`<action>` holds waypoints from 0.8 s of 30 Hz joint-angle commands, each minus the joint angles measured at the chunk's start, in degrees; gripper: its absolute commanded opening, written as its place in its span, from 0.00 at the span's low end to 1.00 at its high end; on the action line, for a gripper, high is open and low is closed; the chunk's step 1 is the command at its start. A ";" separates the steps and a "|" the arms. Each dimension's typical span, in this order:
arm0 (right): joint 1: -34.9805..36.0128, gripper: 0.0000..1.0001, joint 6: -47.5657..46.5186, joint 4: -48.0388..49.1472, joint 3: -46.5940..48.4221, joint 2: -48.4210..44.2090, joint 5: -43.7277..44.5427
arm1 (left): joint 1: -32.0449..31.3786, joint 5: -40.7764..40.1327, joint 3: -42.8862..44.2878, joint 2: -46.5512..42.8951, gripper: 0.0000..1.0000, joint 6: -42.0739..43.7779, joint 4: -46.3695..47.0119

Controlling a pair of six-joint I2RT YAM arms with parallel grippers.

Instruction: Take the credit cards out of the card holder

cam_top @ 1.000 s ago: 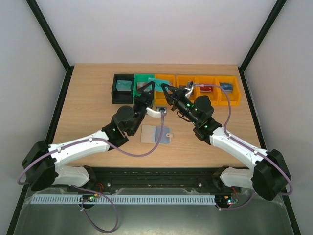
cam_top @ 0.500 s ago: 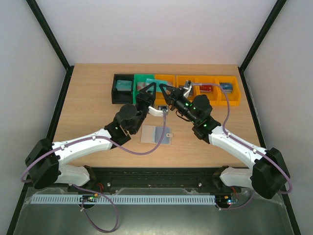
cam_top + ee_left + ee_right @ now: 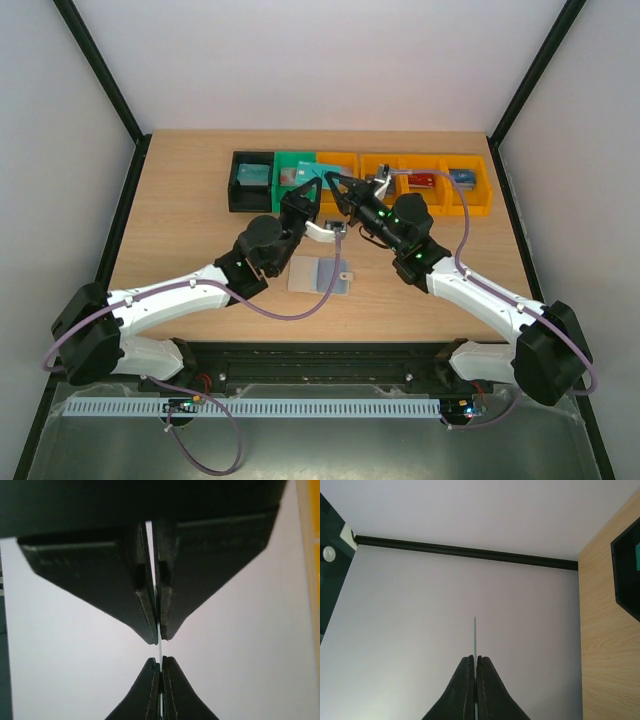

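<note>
progress: late | left claw [image 3: 158,637] and right claw [image 3: 474,658] both clamped on one card [image 3: 474,637], frame centre | other cards [image 3: 422,181] in bins [image 3: 430,209], upper frame | card holder [image 3: 320,274] open on tabletop [image 3: 180,230], remainder unclear

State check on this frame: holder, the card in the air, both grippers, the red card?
card holder, unfolded, flat on the table, nothing gripping it.
credit card, out of the holder, in the air, pinched by both grippers.
left gripper, shut on the credit card.
right gripper, shut on the credit card.
red card, lying in an orange bin.
</note>
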 commanded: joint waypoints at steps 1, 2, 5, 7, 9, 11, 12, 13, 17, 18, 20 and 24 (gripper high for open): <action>0.30 0.06 -2.06 -0.27 1.73 -0.79 1.78 | 0.16 -0.84 1.55 -1.43 0.02 -4.53 -4.37; 0.30 0.14 -2.62 -0.77 1.62 -1.13 2.46 | 0.81 -0.77 2.46 -1.92 0.02 -6.47 -7.98; -0.35 0.64 -6.26 -3.10 1.66 -2.51 4.12 | 4.68 1.63 6.68 -3.55 0.02 -14.69 -24.04; -2.24 0.91 -9.08 -5.61 2.22 -3.36 3.63 | 8.93 5.90 11.73 -3.96 0.02 -20.96 -36.10; -4.15 0.99 -13.40 -8.23 2.81 -4.44 3.23 | 14.49 11.63 17.31 -3.12 0.02 -26.73 -48.56; -5.70 0.99 -17.47 -10.98 3.72 -5.30 3.21 | 20.63 17.80 23.68 -0.51 0.02 -29.81 -59.57; -6.37 0.99 -19.38 -12.48 4.27 -5.65 3.36 | 23.83 20.48 27.07 1.27 0.02 -30.67 -64.27; -6.93 0.99 -21.02 -13.93 4.76 -5.97 3.53 | 26.61 22.41 30.05 3.36 0.02 -31.22 -68.29; -8.52 0.99 -25.36 -18.25 6.02 -6.81 3.86 | 36.03 29.53 40.73 11.60 0.02 -31.48 -78.75; -8.71 0.99 -25.99 -18.74 6.09 -7.07 3.98 | 37.65 31.23 43.16 13.52 0.02 -31.10 -80.53; -9.04 0.99 -26.93 -19.66 6.05 -7.47 4.58 | 40.37 34.46 47.95 17.43 0.02 -29.71 -83.47; -9.23 0.99 -27.79 -21.06 5.63 -8.15 6.58 | 43.84 38.24 54.67 24.92 0.02 -26.44 -84.15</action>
